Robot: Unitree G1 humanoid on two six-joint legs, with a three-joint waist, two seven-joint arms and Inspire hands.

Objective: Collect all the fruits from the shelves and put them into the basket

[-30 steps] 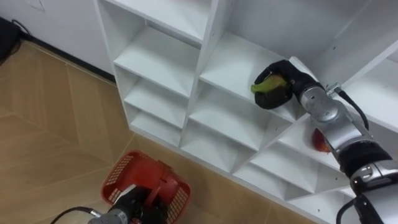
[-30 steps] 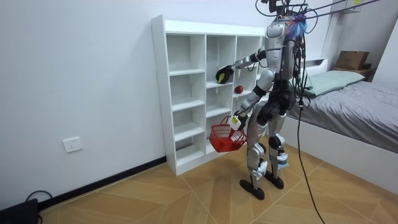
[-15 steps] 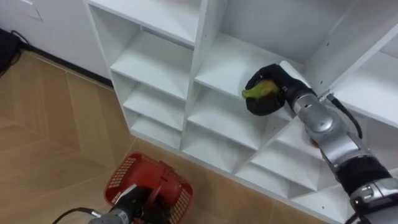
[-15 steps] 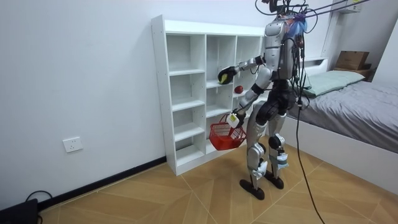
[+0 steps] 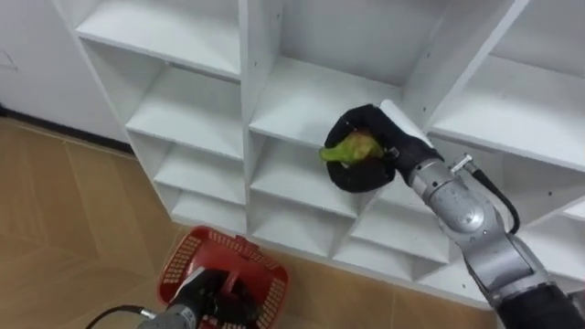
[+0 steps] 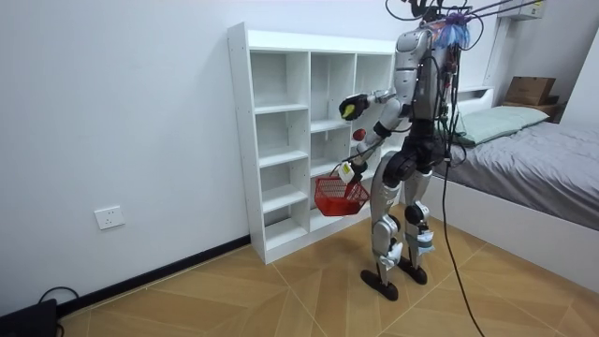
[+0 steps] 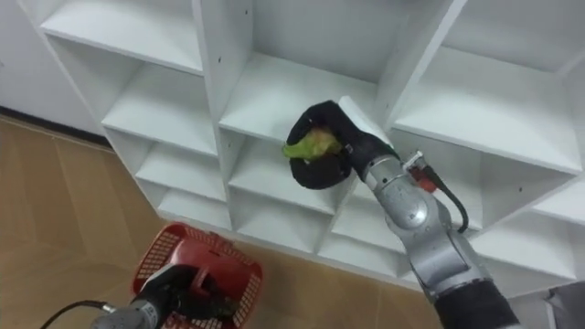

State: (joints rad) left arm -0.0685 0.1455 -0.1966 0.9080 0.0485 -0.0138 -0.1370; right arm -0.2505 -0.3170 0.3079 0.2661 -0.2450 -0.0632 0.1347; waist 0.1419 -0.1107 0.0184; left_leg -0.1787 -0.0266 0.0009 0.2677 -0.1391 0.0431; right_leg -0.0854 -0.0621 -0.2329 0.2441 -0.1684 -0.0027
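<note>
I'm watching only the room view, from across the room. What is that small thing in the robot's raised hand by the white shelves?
Observer: The left eye view looks down on it. The right hand has its fingers curled round a yellow-green fruit, held just in front of the middle column of the shelf unit.
Operator: And the red basket it carries, is anything in it?
Observer: The left hand is curled on the handle of the red basket. The mesh that shows beside the hand holds no fruit, but the hand hides the middle, so I cannot say for the whole basket.
</note>
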